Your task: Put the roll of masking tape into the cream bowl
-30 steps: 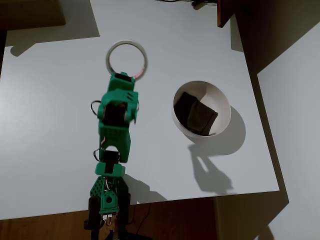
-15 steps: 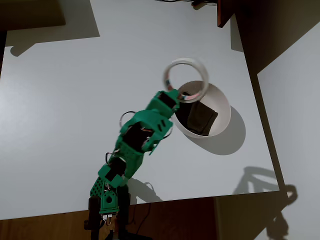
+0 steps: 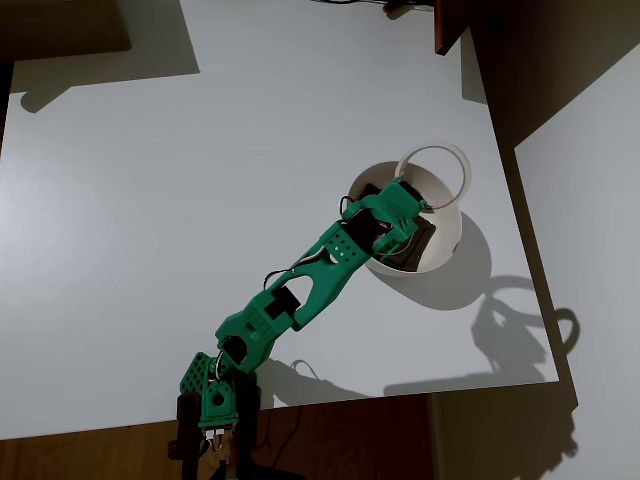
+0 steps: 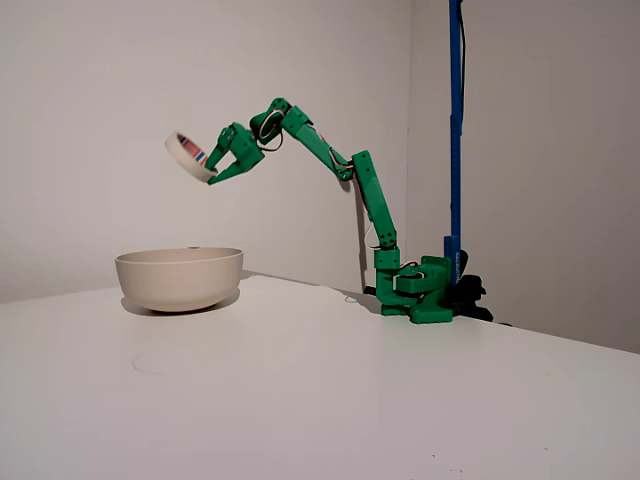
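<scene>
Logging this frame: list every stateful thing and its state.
Off-white masking tape ring: gripped, held tilted high above the bowl.
Large round cream-white bowl: upright on the table, dark folded cloth inside.
Green end effector: shut on the tape ring's edge.

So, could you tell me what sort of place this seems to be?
Probably a bare robot test room: a green arm clamped to a plain white table, its gripper holding the roll of masking tape over the cream bowl, blank walls behind.

Off-white roll of masking tape (image 4: 190,157) tilted, high above cream bowl (image 4: 180,277).
</scene>
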